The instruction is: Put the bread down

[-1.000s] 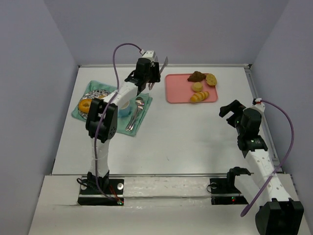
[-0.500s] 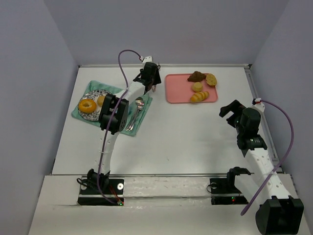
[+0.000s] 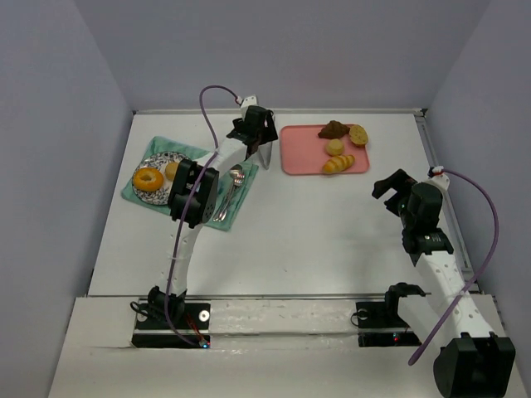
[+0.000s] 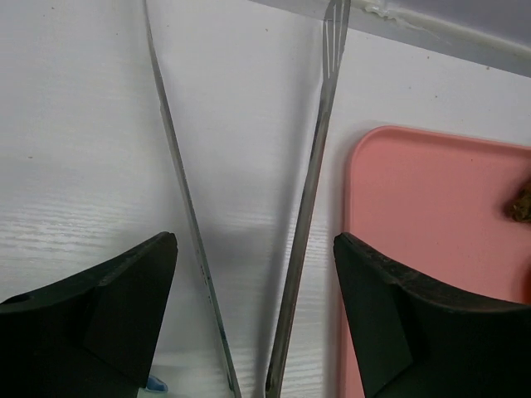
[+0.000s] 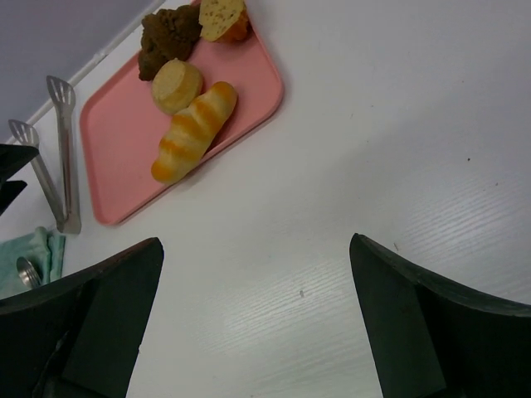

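- The bread still to be placed sits on the pink tray (image 5: 124, 157), at the far side of the table (image 3: 315, 232): a long striped roll (image 5: 193, 133), a round bun (image 5: 177, 85) touching it, a dark brown piece (image 5: 170, 37) and a cut muffin-like piece (image 5: 222, 16) at the tray's far end.
- I cannot tell from the task which piece is meant.
- I expect all of them to be light, soft and easy to crush, with dry crusts that should not slip. I would take the roll across its middle with a gentle squeeze, and the bun across its full width.
- The metal tongs (image 4: 311, 207) lie flat on the table just beside the tray's left edge, arms spread.
- My left gripper (image 4: 255, 249) stands astride the tongs' hinge end, jaws wide, both fingers clear of the metal; it holds nothing.
- My right gripper (image 5: 255, 242) hangs over bare table, near side of the tray, jaws wide and empty.
- Further left, a green cloth (image 3: 130, 193) carries a patterned plate (image 3: 160, 157) with a doughnut (image 3: 148, 179) and a small pale bun (image 3: 172, 170), and a spoon and fork (image 3: 235, 178) beside it. I judge the plate to be the goal.
- I can read no brand, label or writing anywhere.
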Controlling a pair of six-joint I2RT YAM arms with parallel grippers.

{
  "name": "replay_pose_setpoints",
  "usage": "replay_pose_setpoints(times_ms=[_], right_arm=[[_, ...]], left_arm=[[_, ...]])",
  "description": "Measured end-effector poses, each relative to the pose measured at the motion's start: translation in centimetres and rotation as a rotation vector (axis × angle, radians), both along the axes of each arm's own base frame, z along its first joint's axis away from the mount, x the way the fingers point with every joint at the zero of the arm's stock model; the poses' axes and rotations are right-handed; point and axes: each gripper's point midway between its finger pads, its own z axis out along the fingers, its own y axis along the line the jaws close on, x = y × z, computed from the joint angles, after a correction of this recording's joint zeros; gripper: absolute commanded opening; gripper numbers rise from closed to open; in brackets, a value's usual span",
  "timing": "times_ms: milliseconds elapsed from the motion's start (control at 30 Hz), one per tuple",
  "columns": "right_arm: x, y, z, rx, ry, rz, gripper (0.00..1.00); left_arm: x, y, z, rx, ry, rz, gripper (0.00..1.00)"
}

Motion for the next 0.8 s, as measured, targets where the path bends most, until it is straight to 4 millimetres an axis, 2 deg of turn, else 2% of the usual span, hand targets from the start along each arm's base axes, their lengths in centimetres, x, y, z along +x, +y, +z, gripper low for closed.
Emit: replay_pose_setpoints(times_ms=[167,300,367,467,533,600,700,733,800], right_arm=[[-0.1,0.0,0.4,0.0,-0.013,0.0,1.0],[-0.2,0.0,0.6,0.0,-0.021,0.0,1.0],[-0.2,0.0,0.8,0.001,-0.027,-0.001,1.0],[-0.2,0.0,0.7,0.0,-0.025,-0.001,1.0],[-0.2,-0.1,0.7,0.001,-0.024,-0.006,1.0],[-0.2,-0.2,0.7,0.001,-0.024,-0.011,1.0],[-0.2,-0.2,0.7,0.006,-0.023,-0.019,1.0],[-0.2,-0.3,0.7,0.01,-0.023,-0.023,1.0],[-0.2,-0.3,0.7,0.017,-0.025,-0.03,1.0]], left_arm=[[-0.5,-0.3,0.4,0.002,0.009,-0.017,0.99],[-1.8,0.1,3.6,0.001,-0.013,-0.033,0.99],[-3.0,0.3,6.2,-0.004,-0.043,-0.046,0.99],[-7.0,1.3,12.0,-0.018,-0.137,-0.067,0.99],[-10.5,2.0,14.5,-0.025,-0.185,-0.079,0.99],[-15.0,2.5,18.1,-0.058,-0.269,-0.102,0.99],[-20.3,3.5,19.5,-0.097,-0.335,-0.124,0.99],[-22.2,4.6,18.9,-0.101,-0.34,-0.116,0.99],[-24.2,6.4,17.6,-0.103,-0.339,-0.095,0.99]])
